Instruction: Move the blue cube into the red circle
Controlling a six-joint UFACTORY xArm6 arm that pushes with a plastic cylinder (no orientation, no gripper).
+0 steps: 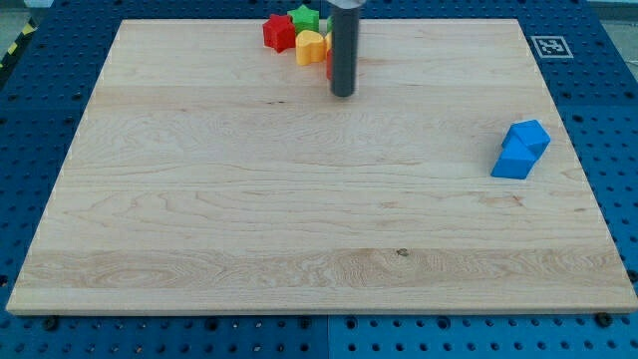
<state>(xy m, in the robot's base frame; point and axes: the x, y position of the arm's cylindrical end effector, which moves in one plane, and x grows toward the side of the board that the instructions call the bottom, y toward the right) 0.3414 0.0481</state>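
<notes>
Two blue blocks touch each other near the board's right edge. The upper one (pixel 531 134) looks like a cube. The lower one (pixel 512 162) has a shape I cannot make out. A red block (pixel 328 62) at the view's top shows only as a sliver behind my rod, so its shape is unclear. My tip (pixel 342 95) rests on the board just below and right of the top cluster, right beside that red sliver. It is far to the left of the blue blocks.
A red star-like block (pixel 278 32), a green block (pixel 304 17) and a yellow block (pixel 312 46) are bunched at the top edge, left of my rod. The wooden board (pixel 299 219) lies on a blue perforated table. A marker tag (pixel 549 45) sits at the top right corner.
</notes>
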